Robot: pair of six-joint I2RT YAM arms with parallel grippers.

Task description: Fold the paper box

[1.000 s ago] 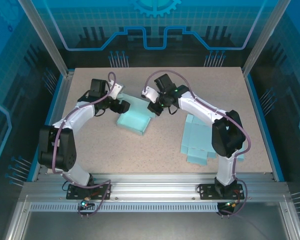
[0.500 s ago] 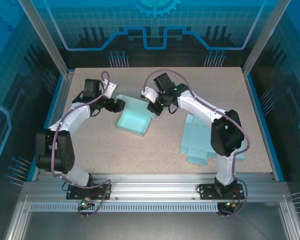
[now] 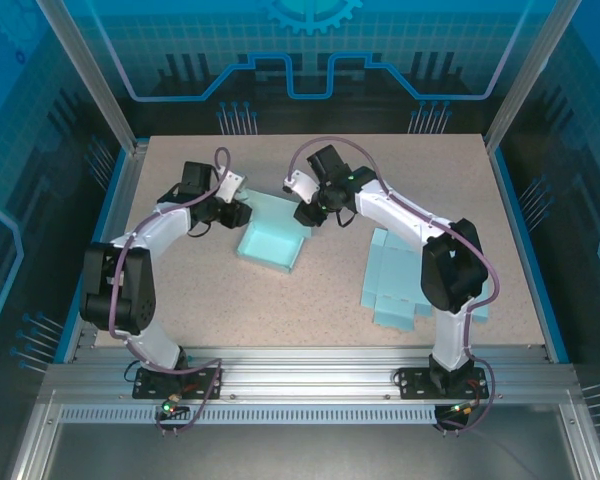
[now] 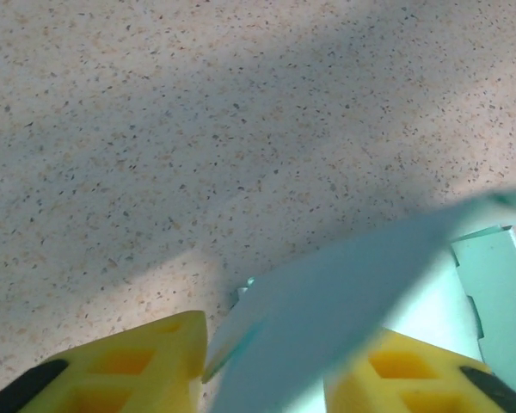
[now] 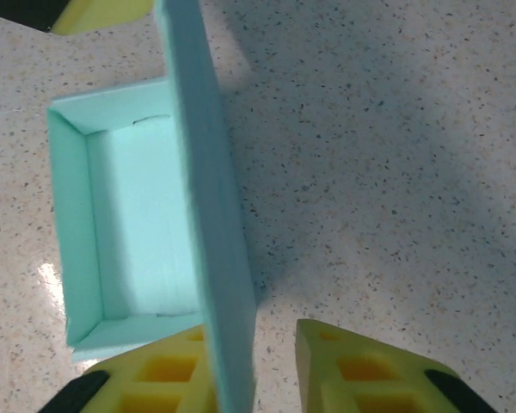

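Paper box sits near the tabletop's far edge, your right pincer apart astride one wall, likely steadying it, left pincer straddling the same wall's other end, clamped or not unclear.

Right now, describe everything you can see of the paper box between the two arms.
The paper box is a shallow, open tray of thin pale-teal card, lying flat on the speckled table, mid-table. Three low walls stand folded; on the far side a taller flap stands up, one end between the right pincer fingers, the other apparently between the left pincer fingers.
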